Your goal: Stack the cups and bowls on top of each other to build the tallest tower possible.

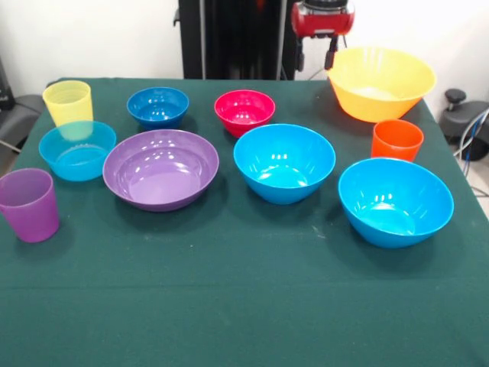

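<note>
Glossy plastic throughout: every piece on the green cloth table (229,306) stands apart, upright and mouth up; no tower is started.

Bowls: a small dark blue bowl (157,106) and a magenta bowl (244,112) sit in the far row, with a large yellow-orange bowl (380,82) at the far right. A translucent light blue bowl (76,150), a wide purple bowl (160,168) and two bright blue bowls, one centre (283,162) and one right (395,200), form the nearer row.

Cups: the yellow cup (68,103) stands just behind the light blue bowl, the purple cup (30,204) at the near left, and the orange cup (396,140) between the yellow-orange bowl and the right blue bowl.

Handling, as judged: all pieces look light, stiff and thin-walled, with slick curved sides likely to slip or skid under a sideways push. The rim is the sound hold on a bowl, one finger inside and one outside. The cups, being narrow, could be pinched across the body or at the lip.

Gripper (330,47): only part of it shows at the top edge, above the yellow-orange bowl, touching nothing; whether the jaws are open or closed cannot be told.
</note>
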Tool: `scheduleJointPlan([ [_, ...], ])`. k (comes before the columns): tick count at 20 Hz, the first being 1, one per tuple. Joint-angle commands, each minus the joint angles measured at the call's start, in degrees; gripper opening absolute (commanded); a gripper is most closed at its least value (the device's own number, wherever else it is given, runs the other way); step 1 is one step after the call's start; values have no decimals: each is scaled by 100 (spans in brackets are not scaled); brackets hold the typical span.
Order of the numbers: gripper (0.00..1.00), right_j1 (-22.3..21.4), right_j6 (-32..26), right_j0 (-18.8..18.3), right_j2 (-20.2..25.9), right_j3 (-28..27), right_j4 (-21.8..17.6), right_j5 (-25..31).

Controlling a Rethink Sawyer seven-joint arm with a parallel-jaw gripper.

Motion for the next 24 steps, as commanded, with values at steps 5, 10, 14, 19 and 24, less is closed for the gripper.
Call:
scheduleJointPlan([
  [5, 100, -455, 1000, 6, 508, 299, -164, 110],
  [10, 100, -553, 1050, 8, 596, 349, -144, 233],
  [14, 100, -177, 1218, 290, 500, 308, -57, -134],
  [19, 100, 532, 1248, 489, 297, 131, -210, -740],
  [24, 100, 1011, 1373, 740, 53, 243, -306, -1386],
])
